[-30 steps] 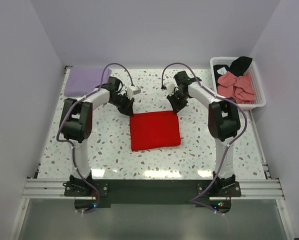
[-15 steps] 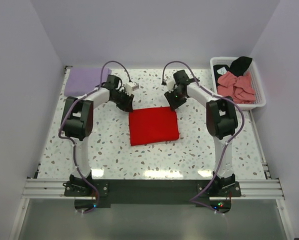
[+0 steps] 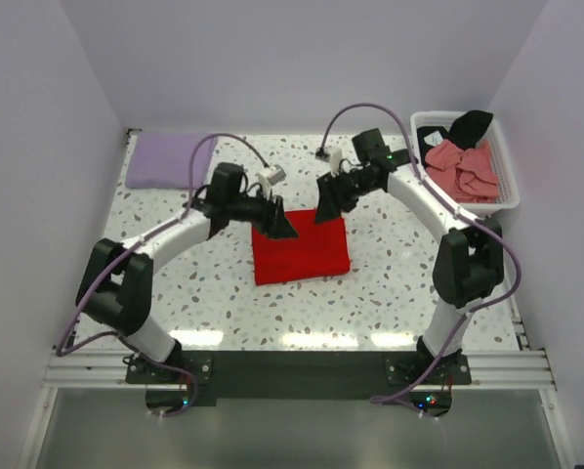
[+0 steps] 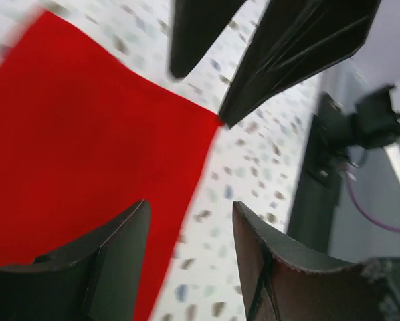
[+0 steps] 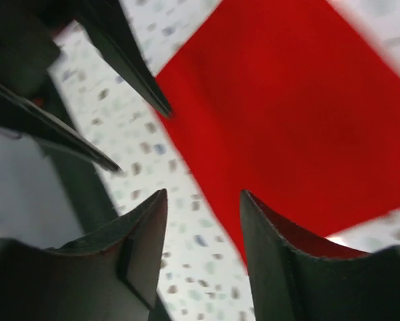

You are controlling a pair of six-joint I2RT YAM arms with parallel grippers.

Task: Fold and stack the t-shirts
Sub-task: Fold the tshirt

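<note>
A bright red t-shirt (image 3: 302, 249) lies folded into a flat rectangle on the speckled table (image 3: 390, 283). My left gripper (image 3: 282, 228) hovers over the middle of its far half, open, nothing between the fingers. My right gripper (image 3: 324, 209) hovers over the far right corner, open and empty too. The left wrist view shows the red t-shirt (image 4: 86, 134) below the open left gripper (image 4: 190, 207), with the right gripper's fingers (image 4: 293, 47) opposite. In the right wrist view the open right gripper (image 5: 203, 195) hangs over the red t-shirt's (image 5: 300, 114) edge. A folded lavender t-shirt (image 3: 167, 158) lies far left.
A white slatted basket (image 3: 507, 186) stands at the far right, holding crumpled salmon-pink t-shirts (image 3: 460, 168) and a black one (image 3: 468, 124). Purple cables loop above both arms. A dark rail (image 3: 292, 369) runs along the near edge.
Both grippers were shut at the red t-shirt's far corners; they have opened, let go, and swung up and inward over its far edge. The shirt slid slightly away.
</note>
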